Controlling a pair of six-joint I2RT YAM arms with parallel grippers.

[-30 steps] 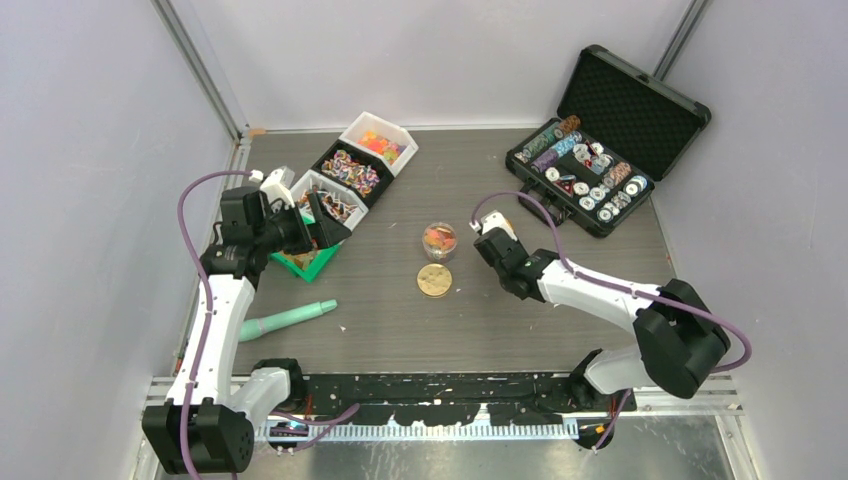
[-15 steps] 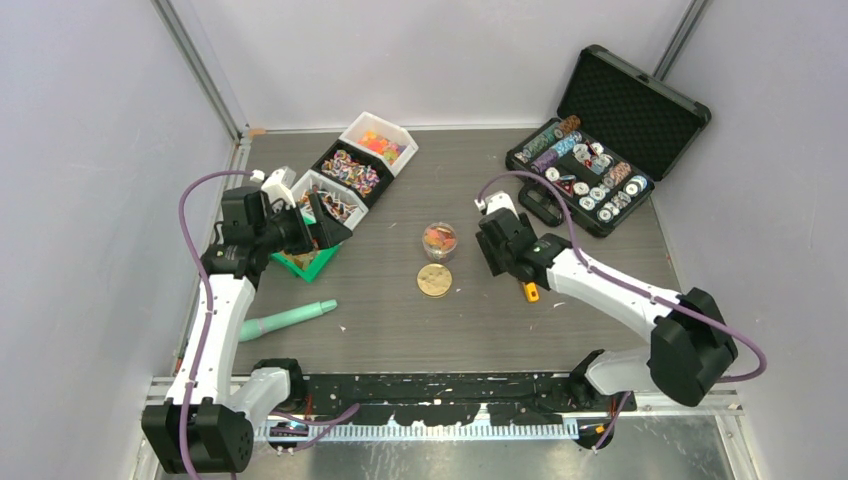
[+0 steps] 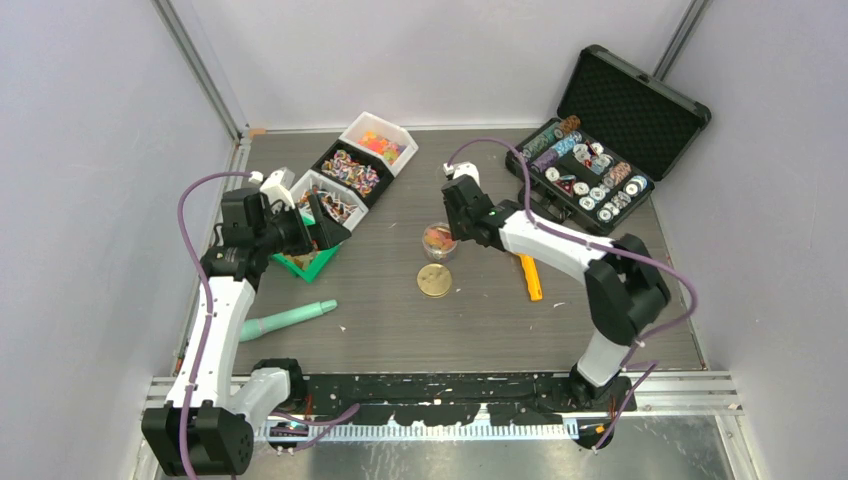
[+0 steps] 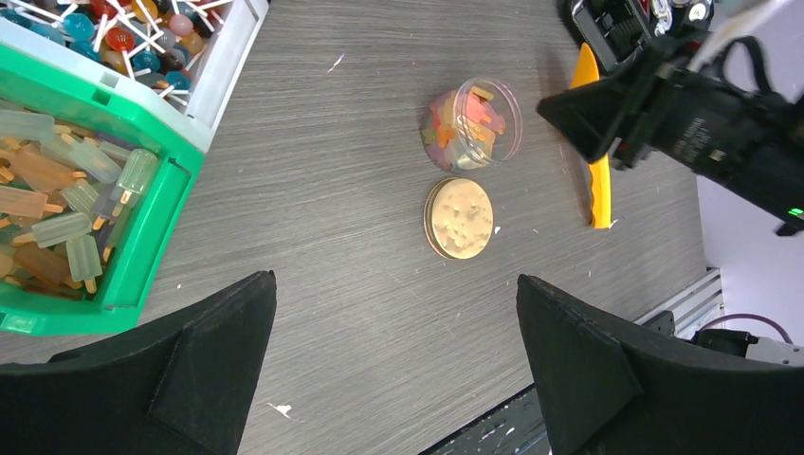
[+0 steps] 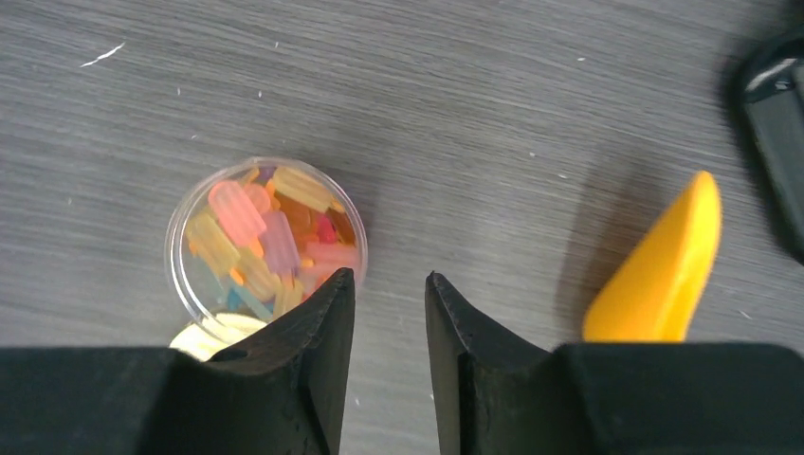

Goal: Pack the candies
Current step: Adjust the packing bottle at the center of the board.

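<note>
The candies fill several bins at the back left: orange-yellow ones (image 3: 380, 143), striped ones (image 3: 350, 170) and pale popsicle shapes in a green bin (image 4: 57, 218). More candies sit in a small clear jar (image 3: 438, 240) (image 5: 265, 242) at mid-table. My right gripper (image 3: 457, 215) (image 5: 389, 289) hovers just right of the jar, jaws a narrow gap apart with nothing between them. The orange scoop (image 3: 528, 277) (image 5: 664, 270) lies flat on the table to its right. My left gripper (image 3: 322, 225) (image 4: 393, 284) hangs wide open and empty by the green bin.
A flat gold disc (image 3: 434, 280) (image 4: 460, 218) lies just in front of the jar. An open black case of poker chips (image 3: 585, 170) stands at the back right. A teal tool (image 3: 285, 320) lies near the left arm. Grey walls close in both sides.
The right gripper let go of the orange scoop, which now lies on the table, and swung back and left to the jar. The left arm has not moved.
</note>
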